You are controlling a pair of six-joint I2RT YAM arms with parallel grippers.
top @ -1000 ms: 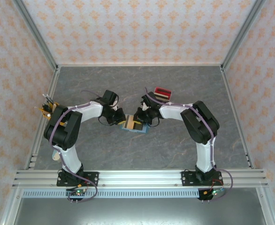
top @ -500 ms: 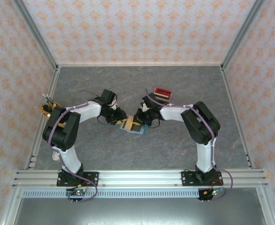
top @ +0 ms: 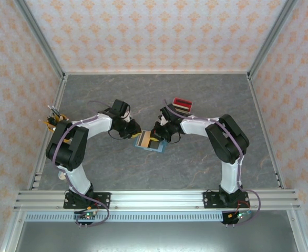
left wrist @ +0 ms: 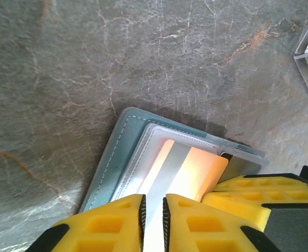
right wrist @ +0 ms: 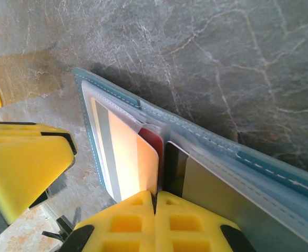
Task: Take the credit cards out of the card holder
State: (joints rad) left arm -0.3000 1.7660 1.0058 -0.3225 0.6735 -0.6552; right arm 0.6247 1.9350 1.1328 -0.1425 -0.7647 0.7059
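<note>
Both arms fold inward over the open card holder (top: 155,148) at mid-table, grippers nose to nose.

Left arm: elbow out to the left, forearm angled down to the holder's left leaf. The left gripper (left wrist: 153,205) is nearly pressed together, with a thin slit between its yellow pads above the tan card (left wrist: 196,173), which lies in a clear sleeve. It does not pinch that card. Right arm: a mirrored bend. The right gripper (right wrist: 155,198) is pressed together at the fold, touching the tan card's corner, with the red card (right wrist: 150,140) tucked just behind. The holder lies flat on the grey table (top: 196,168) between both grippers. A clear plastic box (top: 181,105) with red contents stands just beyond the right wrist — apart from the holder.
</note>
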